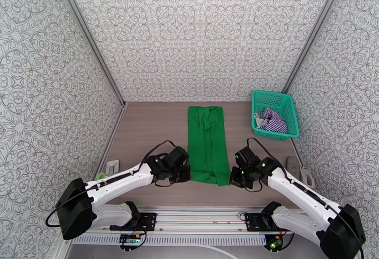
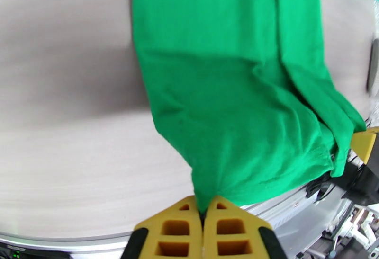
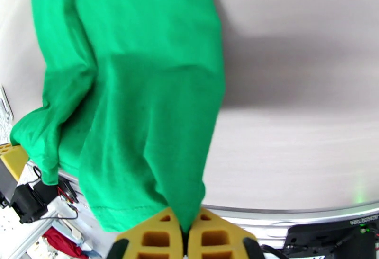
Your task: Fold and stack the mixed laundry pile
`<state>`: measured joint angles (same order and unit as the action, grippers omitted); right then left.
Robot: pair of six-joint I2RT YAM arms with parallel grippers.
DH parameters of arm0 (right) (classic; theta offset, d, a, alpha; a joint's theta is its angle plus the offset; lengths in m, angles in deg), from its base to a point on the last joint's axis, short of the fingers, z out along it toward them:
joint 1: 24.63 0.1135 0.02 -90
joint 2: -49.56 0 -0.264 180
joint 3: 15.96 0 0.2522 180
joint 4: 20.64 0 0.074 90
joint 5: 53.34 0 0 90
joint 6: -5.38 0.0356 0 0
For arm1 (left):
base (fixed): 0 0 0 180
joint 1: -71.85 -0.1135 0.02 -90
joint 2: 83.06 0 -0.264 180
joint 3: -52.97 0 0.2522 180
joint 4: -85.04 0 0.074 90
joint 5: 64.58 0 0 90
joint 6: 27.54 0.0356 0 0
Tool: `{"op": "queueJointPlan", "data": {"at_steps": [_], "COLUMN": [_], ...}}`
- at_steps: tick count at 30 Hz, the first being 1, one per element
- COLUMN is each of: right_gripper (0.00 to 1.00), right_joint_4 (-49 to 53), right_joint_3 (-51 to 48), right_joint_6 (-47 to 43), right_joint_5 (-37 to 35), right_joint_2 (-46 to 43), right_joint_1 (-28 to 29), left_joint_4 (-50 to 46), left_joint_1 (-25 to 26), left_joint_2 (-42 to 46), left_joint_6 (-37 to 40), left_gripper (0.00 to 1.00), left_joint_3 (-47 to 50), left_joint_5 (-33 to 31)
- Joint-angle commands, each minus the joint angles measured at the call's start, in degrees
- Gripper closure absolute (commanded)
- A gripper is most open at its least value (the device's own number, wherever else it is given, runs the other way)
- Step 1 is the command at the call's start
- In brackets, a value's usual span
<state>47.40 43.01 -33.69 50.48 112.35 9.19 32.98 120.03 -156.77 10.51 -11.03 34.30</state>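
The left gripper [image 2: 204,211] pinches the near left corner of the green T-shirt [image 1: 207,141], jaws pressed on cloth; the right gripper [image 3: 185,227] pinches its near right corner; the striped top [image 1: 272,121] lies in the basket [image 1: 293,118], right of the T-shirt.

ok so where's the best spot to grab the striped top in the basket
Take the striped top by the bunched cloth at the top of its heap, coming straight down from above: it lies crumpled inside the teal basket, whose walls block a sideways approach. The right gripper sits nearer, but it is shut on the green T-shirt now.
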Motion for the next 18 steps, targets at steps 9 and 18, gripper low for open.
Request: {"op": "queueJointPlan", "data": {"at_steps": [9,18], "right_gripper": [1.0,1.0], "right_joint_4": [7.1,1.5], "right_joint_3": [22.4,33.4], "right_joint_6": [-10.8,-16.5], "right_joint_5": [-13.6,-11.0], "right_joint_2": [14.7,27.5], "right_joint_1": [-3.0,-7.6], "left_joint_4": [-3.8,0.2], "left_joint_1": [-9.5,-15.0], "left_joint_2": [-7.2,-17.3], "left_joint_6": [12.5,17.9], "left_gripper": [1.0,1.0], "left_joint_3": [-13.8,-22.9], "left_joint_5": [-1.4,1.6]}}
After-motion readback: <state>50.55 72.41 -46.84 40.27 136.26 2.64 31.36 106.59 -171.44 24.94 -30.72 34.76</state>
